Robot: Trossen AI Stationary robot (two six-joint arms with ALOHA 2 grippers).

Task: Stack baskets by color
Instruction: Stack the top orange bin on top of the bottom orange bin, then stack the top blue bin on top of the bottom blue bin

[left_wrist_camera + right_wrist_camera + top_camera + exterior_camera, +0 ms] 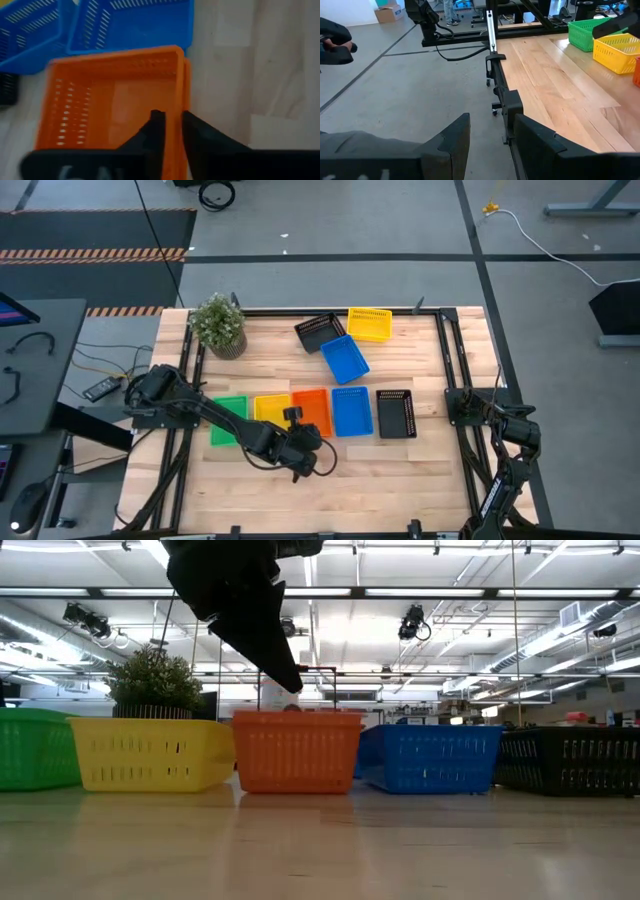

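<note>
Green (228, 422), yellow (270, 408), orange (313, 408), blue (351, 411) and black (396, 413) baskets stand in a row across the table's middle. The orange basket (115, 100) seems nested in a second orange one, whose rim (187, 90) shows outside it. Farther back lie a black (320, 332), a yellow (370, 323) and a blue (345, 358) basket. My left gripper (173, 125) slants down from the near left. It is open a little, its fingers above the orange basket's near end wall (178, 107). My right gripper (490, 145) hangs open at the table's right edge, with nothing between its fingers. My left gripper has its fingers above the orange basket's near end wall (180, 100), with nothing in the narrow gap between them. Neither finger touches it. The basket rests flat in the row.
A potted plant (218, 325) stands at the far left. Black rails (445, 350) run along the table's sides and a clamp (495, 62) grips the edge. Bare wood (380, 480) lies along the near side in front of the row.
</note>
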